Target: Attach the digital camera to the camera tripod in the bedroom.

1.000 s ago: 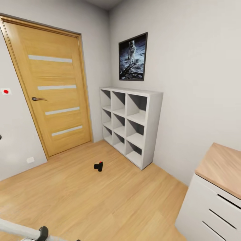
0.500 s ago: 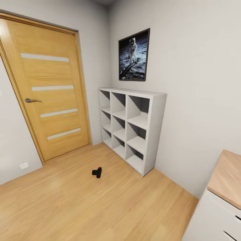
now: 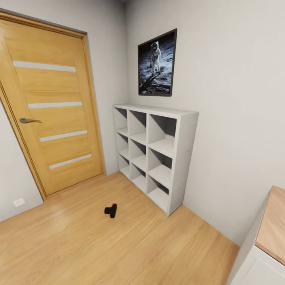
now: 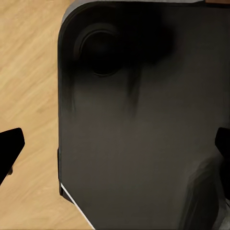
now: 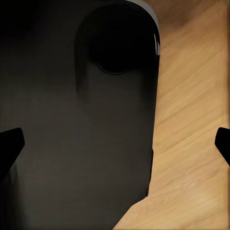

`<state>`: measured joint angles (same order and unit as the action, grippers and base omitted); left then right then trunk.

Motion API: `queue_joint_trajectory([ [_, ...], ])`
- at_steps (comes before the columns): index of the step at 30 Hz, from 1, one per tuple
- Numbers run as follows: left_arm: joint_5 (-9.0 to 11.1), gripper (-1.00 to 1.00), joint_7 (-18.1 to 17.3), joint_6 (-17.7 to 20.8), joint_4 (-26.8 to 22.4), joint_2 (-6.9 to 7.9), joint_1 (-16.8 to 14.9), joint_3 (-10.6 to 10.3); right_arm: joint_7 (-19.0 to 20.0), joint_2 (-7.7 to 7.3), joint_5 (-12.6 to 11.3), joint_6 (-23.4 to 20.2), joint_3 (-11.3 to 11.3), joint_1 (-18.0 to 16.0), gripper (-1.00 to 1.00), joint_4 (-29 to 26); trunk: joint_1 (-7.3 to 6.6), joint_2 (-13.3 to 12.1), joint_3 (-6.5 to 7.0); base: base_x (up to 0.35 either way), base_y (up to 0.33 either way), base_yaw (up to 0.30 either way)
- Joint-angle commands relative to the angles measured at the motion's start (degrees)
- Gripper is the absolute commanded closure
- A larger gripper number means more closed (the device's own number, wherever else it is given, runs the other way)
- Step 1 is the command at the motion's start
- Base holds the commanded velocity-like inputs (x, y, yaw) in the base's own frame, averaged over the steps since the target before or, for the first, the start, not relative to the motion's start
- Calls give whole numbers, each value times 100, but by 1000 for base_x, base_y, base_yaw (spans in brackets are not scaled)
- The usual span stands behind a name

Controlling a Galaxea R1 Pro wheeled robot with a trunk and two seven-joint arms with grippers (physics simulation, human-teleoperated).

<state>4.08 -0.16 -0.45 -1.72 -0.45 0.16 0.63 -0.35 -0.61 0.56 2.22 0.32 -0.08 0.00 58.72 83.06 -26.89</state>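
The digital camera (image 3: 111, 210), small and black with a red button on top, lies on the light wood floor (image 3: 79, 245) in front of the white cube shelf (image 3: 154, 154), a short way out from the closed door. The camera tripod is out of view. In the left wrist view my left gripper (image 4: 115, 148) is open, its dark fingertips (image 4: 9, 147) far apart with nothing between them, over the robot's dark base (image 4: 143, 124). My right gripper (image 5: 115, 146) is open in the same way above the base (image 5: 72, 120) and floor.
A closed wooden door (image 3: 51, 107) fills the left wall. The cube shelf stands against the right wall under a framed astronaut picture (image 3: 156, 65). A white drawer unit with a wood top (image 3: 273, 229) juts in at the near right.
The whole head view has shifted, so the camera moved: the door and drawer unit slid toward the edges, and a silver tripod leg at the lower left left the picture. The digital camera lies where it was.
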Motion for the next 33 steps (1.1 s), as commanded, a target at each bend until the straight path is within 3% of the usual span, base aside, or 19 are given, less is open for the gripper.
queue_joint_trajectory([
  [1, 42, -100, -2, -9, -8, -2, 2, 4, -5, 0, 6, 15, 3, -1, -100, 0, 1, 2, -4, 87, -45, 0],
  [15, 40, -100, 6, -25, -7, -67, 2, 7, -7, -1, 5, 15, 3, -1, -100, 0, 1, 2, -4, 15, -15, 0],
  [33, 47, -100, 7, -13, -4, -61, 2, -17, 9, 25, 14, -2, 18, -1, -100, 0, 1, 2, -4, 0, -262, 0],
])
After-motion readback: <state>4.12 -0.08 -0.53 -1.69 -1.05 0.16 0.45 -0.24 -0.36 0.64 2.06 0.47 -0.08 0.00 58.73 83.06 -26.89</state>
